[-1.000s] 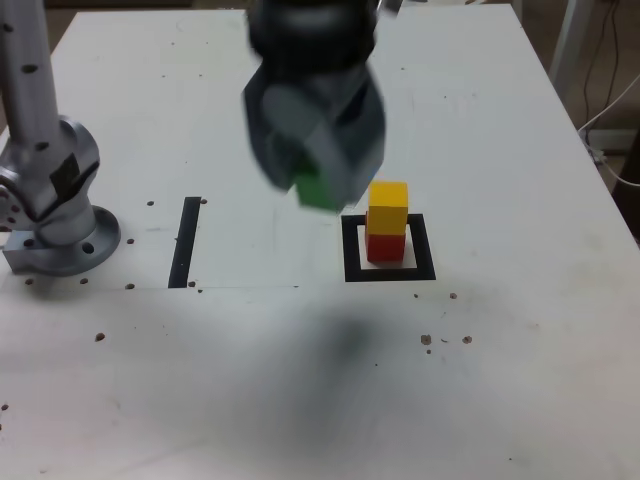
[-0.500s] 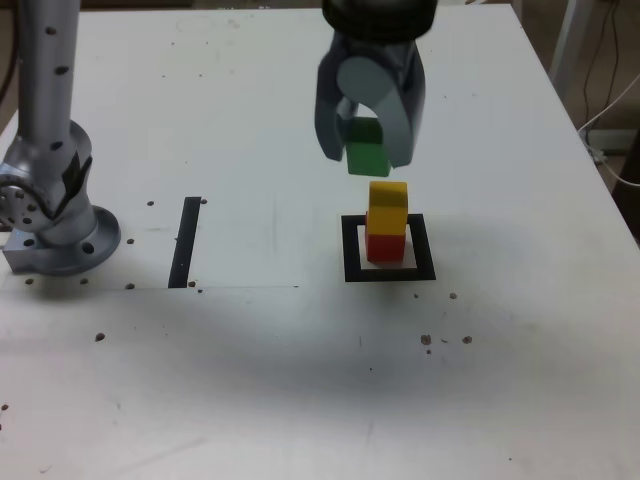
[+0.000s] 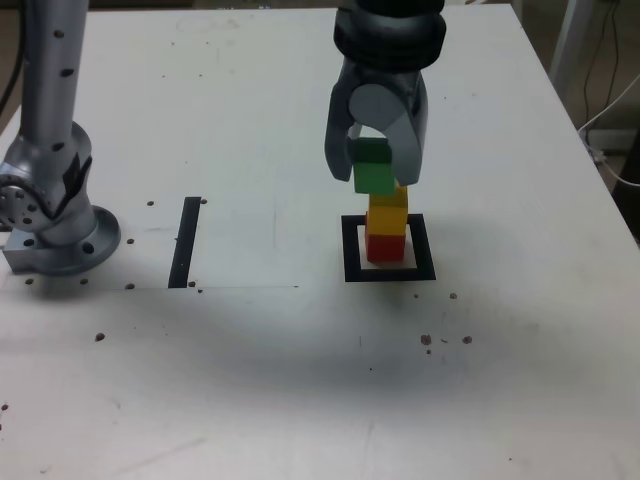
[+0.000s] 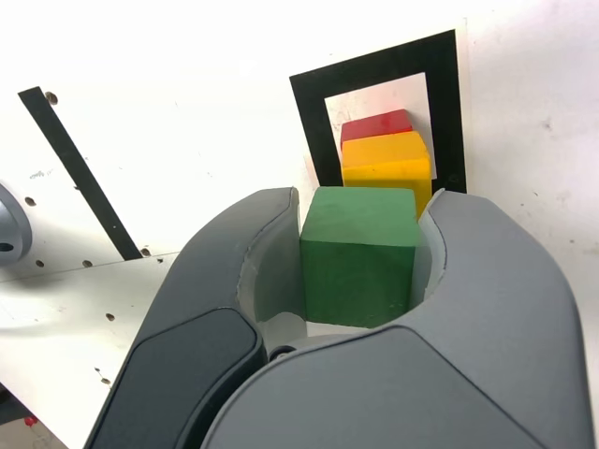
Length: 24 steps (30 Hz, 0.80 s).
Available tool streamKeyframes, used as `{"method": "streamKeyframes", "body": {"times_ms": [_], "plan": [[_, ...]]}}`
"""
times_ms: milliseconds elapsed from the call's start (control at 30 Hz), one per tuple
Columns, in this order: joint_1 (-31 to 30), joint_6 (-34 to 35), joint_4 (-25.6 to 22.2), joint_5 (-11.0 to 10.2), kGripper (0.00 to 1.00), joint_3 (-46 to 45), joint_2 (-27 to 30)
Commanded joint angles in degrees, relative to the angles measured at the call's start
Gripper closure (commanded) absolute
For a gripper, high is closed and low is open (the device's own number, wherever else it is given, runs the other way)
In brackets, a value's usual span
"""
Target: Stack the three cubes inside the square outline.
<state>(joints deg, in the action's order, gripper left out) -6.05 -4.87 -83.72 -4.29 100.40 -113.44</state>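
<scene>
The red cube (image 3: 384, 244) stands inside the square outline (image 3: 350, 250) with the yellow cube (image 3: 388, 210) on top of it. My gripper (image 3: 375, 178) is shut on the green cube (image 3: 374, 168), held in the air just above the yellow cube and slightly toward the exterior view's left of it. In the wrist view the green cube (image 4: 358, 254) sits between the two grey fingers (image 4: 487, 281), and beyond it show the yellow cube (image 4: 386, 166), the red cube (image 4: 375, 124) and the square outline (image 4: 311, 112).
A thin black strip (image 3: 185, 241) lies on the white table at the exterior view's left of the outline. The arm's grey base (image 3: 55, 215) stands at the far left. Small dark specks and holes dot the tabletop. Cables hang past the table's right edge (image 3: 610, 120).
The gripper with the green cube has swung from the left to over the stack and has come down closer to the yellow cube.
</scene>
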Motion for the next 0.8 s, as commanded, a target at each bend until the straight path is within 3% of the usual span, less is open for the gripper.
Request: {"method": "streamKeyframes", "body": {"times_ms": [0,367,767], "plan": [[0.08,0.30,0.62,0.09,0.97,-0.05,-0.56],[0.08,0.39,4.04,0.38,0.97,-0.40,-1.36],[0.08,0.39,3.86,0.07,0.97,-0.79,-1.97]]}}
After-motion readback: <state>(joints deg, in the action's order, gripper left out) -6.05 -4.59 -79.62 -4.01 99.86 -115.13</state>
